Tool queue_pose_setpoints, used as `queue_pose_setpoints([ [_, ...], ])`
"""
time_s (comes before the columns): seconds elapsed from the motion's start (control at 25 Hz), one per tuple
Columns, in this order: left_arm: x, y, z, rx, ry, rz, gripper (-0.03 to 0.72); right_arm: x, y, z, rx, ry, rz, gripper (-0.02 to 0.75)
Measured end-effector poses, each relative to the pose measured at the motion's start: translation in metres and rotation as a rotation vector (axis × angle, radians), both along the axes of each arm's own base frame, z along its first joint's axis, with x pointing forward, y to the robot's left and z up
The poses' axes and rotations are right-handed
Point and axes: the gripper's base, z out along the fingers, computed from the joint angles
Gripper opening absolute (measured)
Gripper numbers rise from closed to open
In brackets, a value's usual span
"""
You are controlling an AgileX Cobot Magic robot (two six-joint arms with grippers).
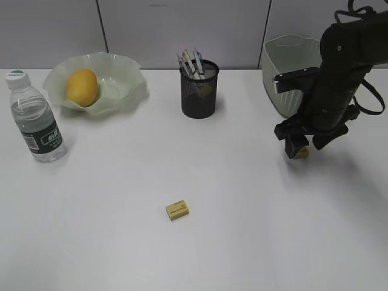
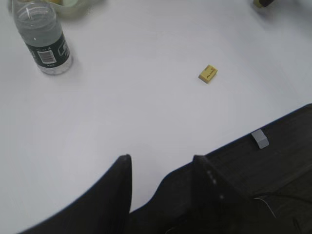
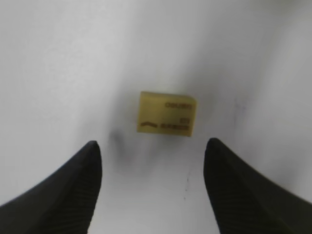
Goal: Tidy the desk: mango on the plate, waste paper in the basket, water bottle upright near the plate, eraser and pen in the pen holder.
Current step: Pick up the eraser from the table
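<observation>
White and plain, the flat desk [image 1: 121, 242] has much free surface in the middle and front, where only one small yellow block eraser [image 1: 177, 210] lies alone. A second yellow eraser [image 3: 166, 119] lies on the desk under the right gripper [image 1: 301, 147], between its spread fingers, not grasped. The left gripper [image 2: 161, 170] hangs released above the front edge, holding nothing. The wavy pale green plate [image 1: 124, 91] contains the yellow-orange mango [image 1: 81, 87]. The black mesh pen holder [image 1: 199, 91] contains pens [image 1: 191, 63]. The clear water bottle [image 1: 37, 118] stands upright beside the plate. The sage-green basket [image 1: 288, 73] stands behind the right arm; its inside I cannot see.
</observation>
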Motion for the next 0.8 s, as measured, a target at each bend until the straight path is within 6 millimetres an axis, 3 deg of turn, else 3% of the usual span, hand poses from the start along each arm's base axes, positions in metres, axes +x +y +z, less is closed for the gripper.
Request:
queue_pose_setpoints([
  [0.8, 0.0, 0.001, -0.001, 0.009, 0.008, 0.001, 0.309, 0.014, 0.004, -0.017, 0.002, -0.004, 0.001, 0.508],
])
